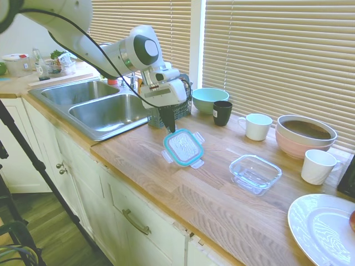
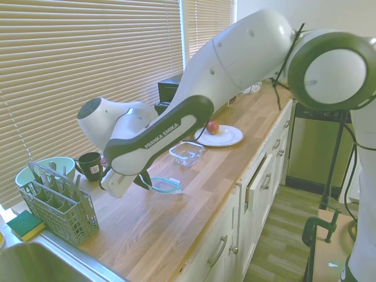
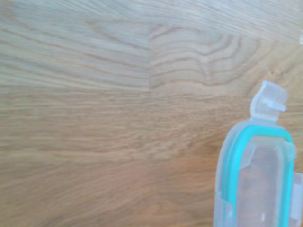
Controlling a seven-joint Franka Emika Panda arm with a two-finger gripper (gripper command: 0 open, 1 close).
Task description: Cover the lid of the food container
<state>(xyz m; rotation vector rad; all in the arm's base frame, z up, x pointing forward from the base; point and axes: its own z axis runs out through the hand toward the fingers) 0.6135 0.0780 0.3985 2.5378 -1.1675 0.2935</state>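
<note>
— Where does the dish lie from your pincer [image 1: 170, 126]?

— I hold the lid [image 1: 183, 148] by one edge, pinched shut on it, clear of the desk [image 1: 166, 183] as far as the second exterior view lets me judge. It hangs tilted, the free end lower. The food container [image 1: 255, 173] stands empty on the wood, well apart, further along the desk away from the sink [image 1: 105, 111].

— And the long axes?

— I judge they do not yet agree; the lid looks turned somewhat against the dish, so I would expect to travel, level, and perhaps rotate before lowering.

— What stands around it?

— A white mug [image 1: 318, 166] and stacked pink and grey bowls [image 1: 304, 136] lie beyond the dish by the blinds, a white plate [image 1: 323, 228] further on. The direct path over the wood looks free.
</note>
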